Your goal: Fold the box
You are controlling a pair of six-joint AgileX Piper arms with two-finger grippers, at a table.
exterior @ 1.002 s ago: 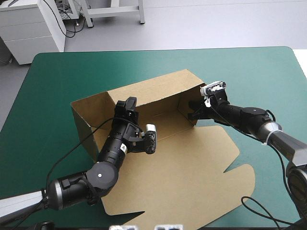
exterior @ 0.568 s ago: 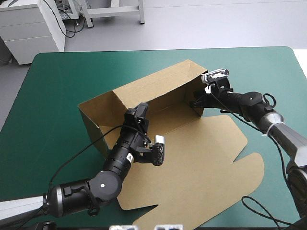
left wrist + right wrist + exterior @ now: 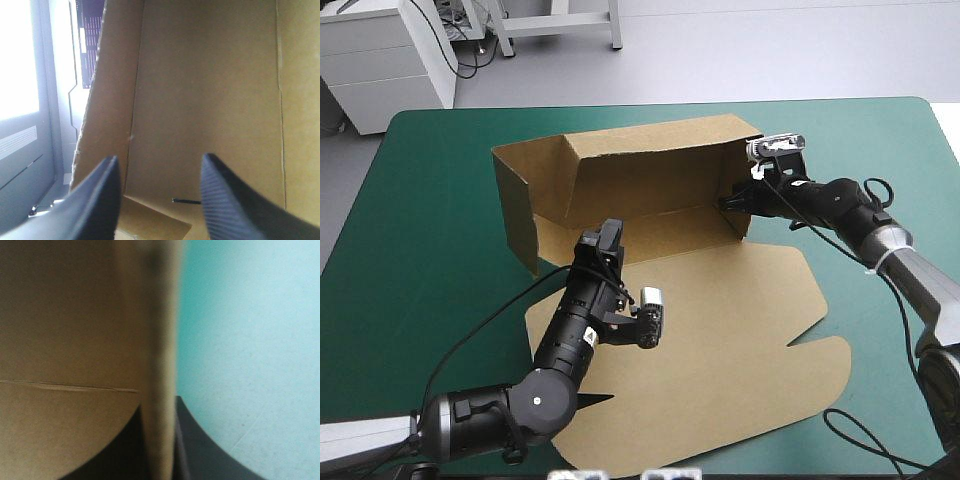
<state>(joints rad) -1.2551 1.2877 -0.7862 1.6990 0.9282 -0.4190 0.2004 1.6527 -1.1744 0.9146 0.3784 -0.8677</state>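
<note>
The brown box stands mid-table with its long back wall upright, a left end wall and a right end wall raised, and the wide lid panel flat toward the front. My left gripper is in front of the open box, above the lid panel, pointing at the back wall. In the left wrist view this gripper is open, with only bare board ahead. My right gripper is shut on the right end wall. The board's edge runs up between its fingers.
Teal-green cover lies bare to the left of the box and along the far edge. More cover shows just outside the right end wall. The flat lid panel fills the front middle of the table under the left arm.
The box has swung round, so its back wall now runs along the table's far edge. The right gripper moved with the end wall. The left arm drew back toward the front.
</note>
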